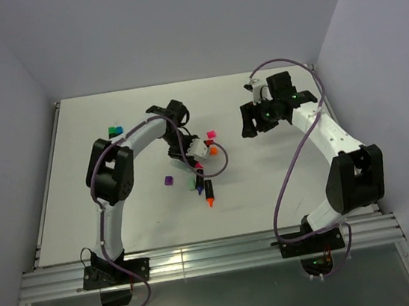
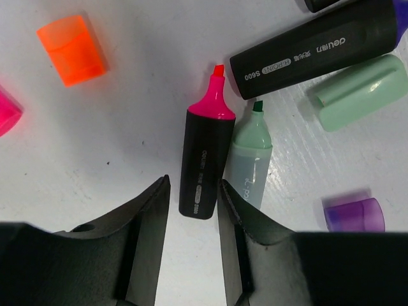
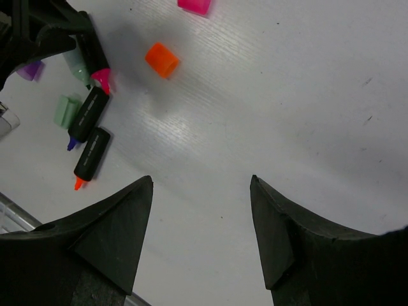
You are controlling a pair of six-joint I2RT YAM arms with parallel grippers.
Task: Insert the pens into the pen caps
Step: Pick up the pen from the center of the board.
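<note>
Straddling the rear end of the pink-tipped pen, the left fingers stood parted and released. One finger lay against the black barrel, while a sliver of bare table showed between the barrel and the other finger, so nothing was clamped. The pen lay flat on the table, with its tip pointing away from the wrist. Just beside it, roughly parallel, lay the pale green pen, also uncapped. Beyond both tips, the blue-tipped pen lay crosswise, with the mint-green cap just beside its barrel. The orange-tipped pen lay nearest the arm bases, roughly in line with the blue-tipped one. These four pens were grouped near the middle of the table. The caps lay loose around them: the purple cap was beside the green pen's rear end, and the orange cap and the pink cap were on the far side of the cluster. Two further pens — capped in green and teal — sat well apart, near the left arm's elbow. None of the four grouped pens was seated in any cap. The right fingers hung spread wide above bare table — grasping nothing — well to the right of the pens.
</note>
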